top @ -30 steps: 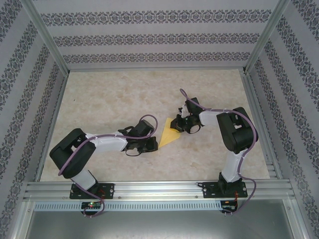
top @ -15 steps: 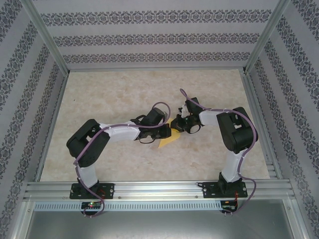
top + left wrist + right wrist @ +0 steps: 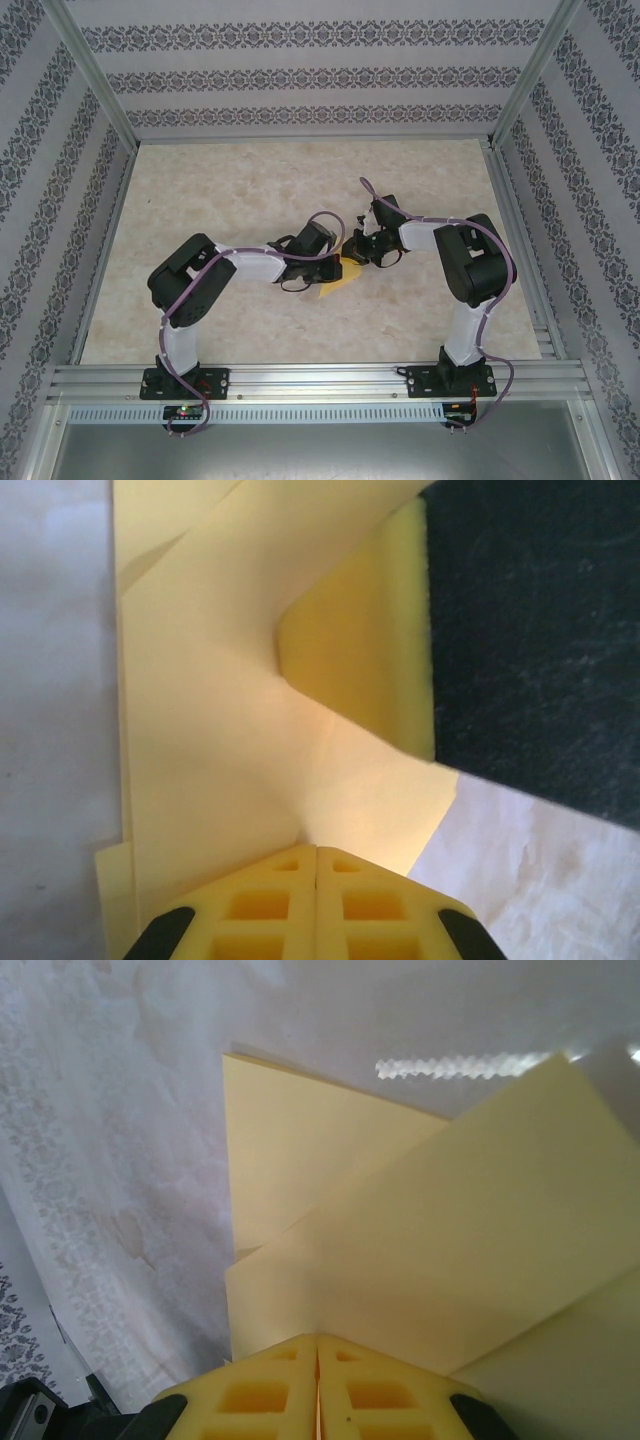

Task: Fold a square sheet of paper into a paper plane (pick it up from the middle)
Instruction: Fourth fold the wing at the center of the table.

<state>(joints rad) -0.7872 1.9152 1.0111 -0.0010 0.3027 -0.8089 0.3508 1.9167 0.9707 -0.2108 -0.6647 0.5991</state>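
Since the left gripper (image 3: 317,852) and right gripper (image 3: 318,1338) each press on the creased yellow sheet (image 3: 215,770), the fold probably goes best moving slowly, edges kept aligned.

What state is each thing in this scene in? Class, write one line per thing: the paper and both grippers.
square sheet of paper: folded into overlapping layers, not lying flat, pressed down by both grippers.
left gripper: shut, pressing on the square sheet of paper, fingertips together.
right gripper: shut, pressing on the square sheet of paper, fingertips together.
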